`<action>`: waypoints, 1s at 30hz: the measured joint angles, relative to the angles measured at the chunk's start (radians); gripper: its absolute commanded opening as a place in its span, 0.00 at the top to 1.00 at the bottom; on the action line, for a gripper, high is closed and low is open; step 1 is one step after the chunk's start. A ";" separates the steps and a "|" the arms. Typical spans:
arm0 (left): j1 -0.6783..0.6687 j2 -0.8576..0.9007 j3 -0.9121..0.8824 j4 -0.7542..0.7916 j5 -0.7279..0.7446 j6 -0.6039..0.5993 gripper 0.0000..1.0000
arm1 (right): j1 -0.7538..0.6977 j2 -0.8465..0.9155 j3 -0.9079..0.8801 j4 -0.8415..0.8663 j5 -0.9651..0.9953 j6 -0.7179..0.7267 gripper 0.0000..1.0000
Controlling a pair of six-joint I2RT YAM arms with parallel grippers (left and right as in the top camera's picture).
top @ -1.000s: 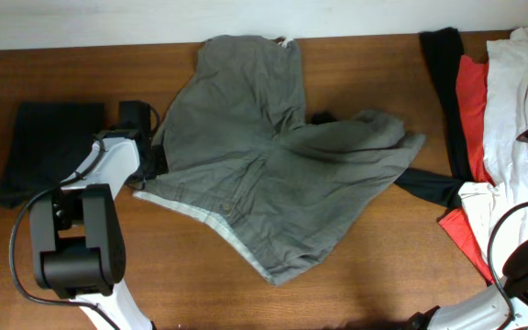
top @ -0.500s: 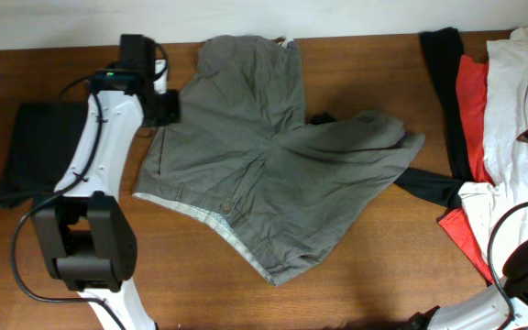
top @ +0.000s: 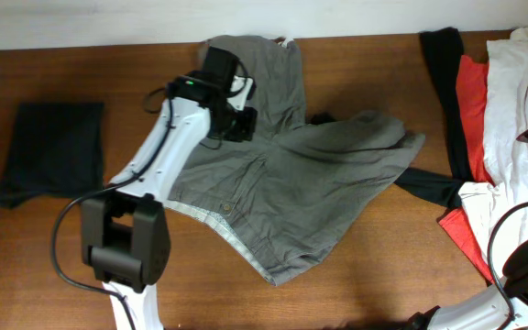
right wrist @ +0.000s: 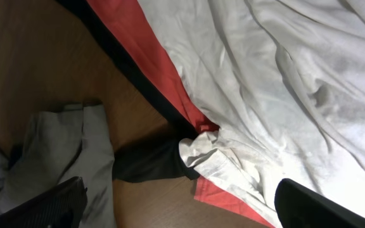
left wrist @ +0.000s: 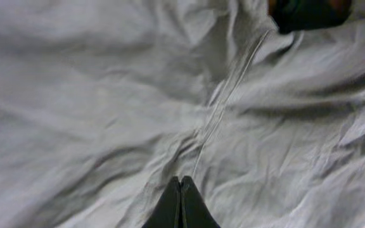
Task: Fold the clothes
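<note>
Overhead view shows the grey-khaki trousers lying spread and wrinkled in the middle of the wooden table. One leg reaches toward the far edge and the other toward the right, and the pale waistband lining with a button is turned to the near side. A dark piece of cloth comes out from under the right leg.

The left gripper is over the trousers, near the place where the two legs meet. In the left wrist view its two fingers are pressed together with nothing visible between them, and their tip stands by a long seam in the grey fabric. It is not possible to say if the tip touches the cloth.

At the right end of the table lies a pile of black, red and white garments. The right gripper hangs above this pile with its fingers spread wide and holding nothing.

A folded black garment lies at the left end, well apart from the trousers.
</note>
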 measured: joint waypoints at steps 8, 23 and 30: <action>0.003 0.033 -0.001 0.120 0.005 -0.096 0.99 | 0.000 0.000 0.000 0.000 -0.043 0.001 0.01; -0.007 0.240 -0.003 0.249 0.016 -0.124 0.99 | 0.212 0.000 -0.091 -0.132 -0.105 -0.044 0.96; -0.007 0.240 -0.003 0.248 0.019 -0.124 0.99 | 0.339 0.004 -0.281 0.039 -0.030 0.021 0.96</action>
